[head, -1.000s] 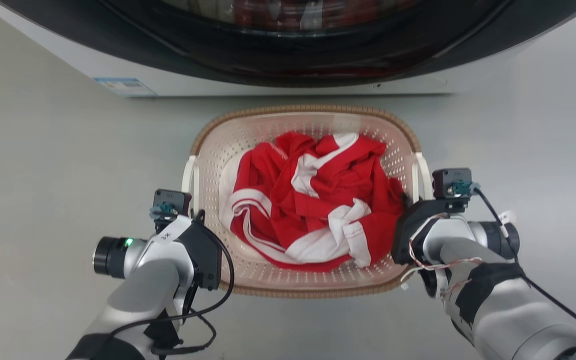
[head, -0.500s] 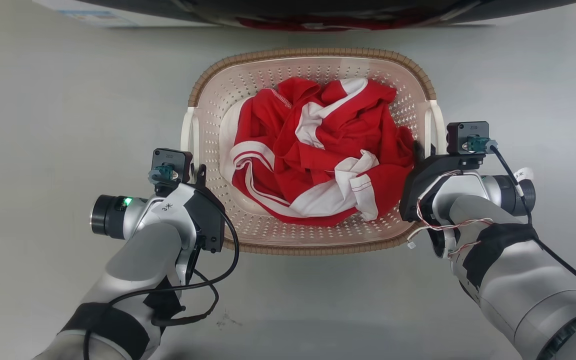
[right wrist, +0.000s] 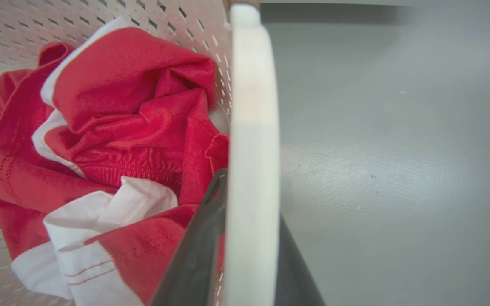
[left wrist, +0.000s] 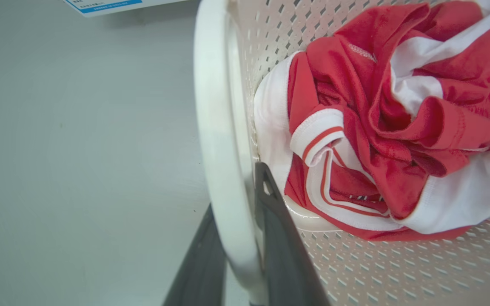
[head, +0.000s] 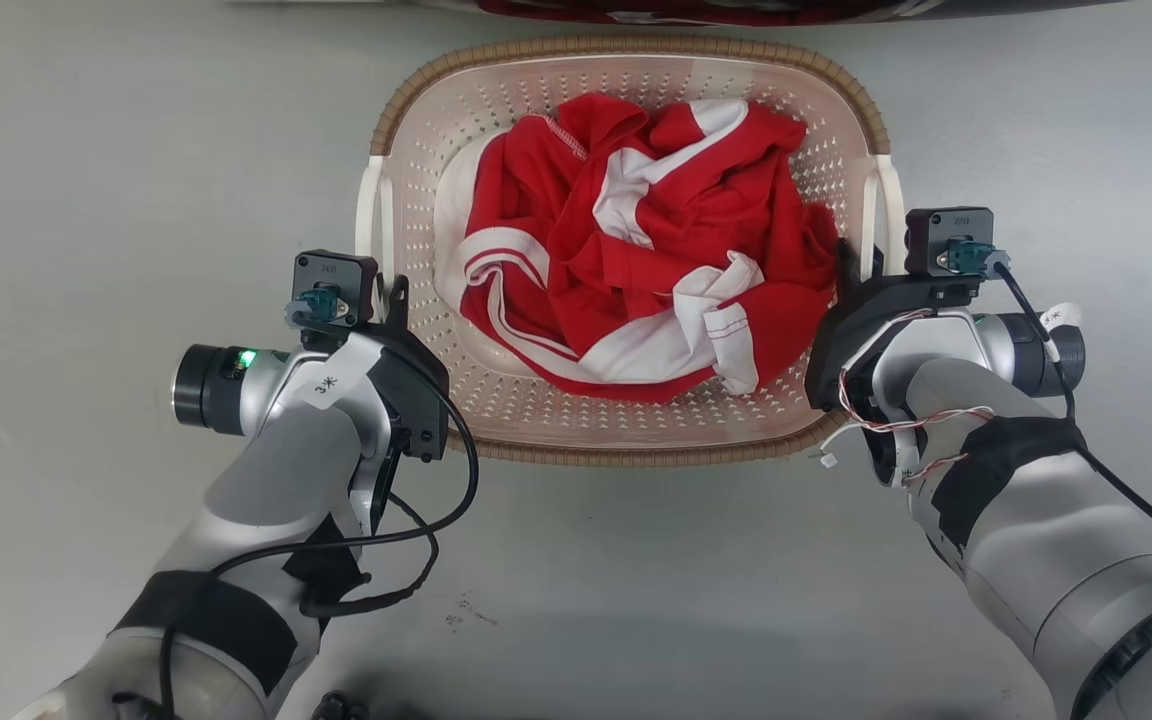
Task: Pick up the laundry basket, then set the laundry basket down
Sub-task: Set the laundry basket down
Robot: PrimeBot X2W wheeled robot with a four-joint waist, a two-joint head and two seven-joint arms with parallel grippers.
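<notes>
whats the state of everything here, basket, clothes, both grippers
laundry basket: upright, loaded
red and white clothes: crumpled inside the basket
left gripper: shut on the basket's left handle
right gripper: shut on the basket's right handle

Obs: right pincer straddles the white handle of the laundry basket, one dark finger inside, one outside, both against it. Crumpled red-and-white garment lies inside, left. Grey floor, right.
</notes>
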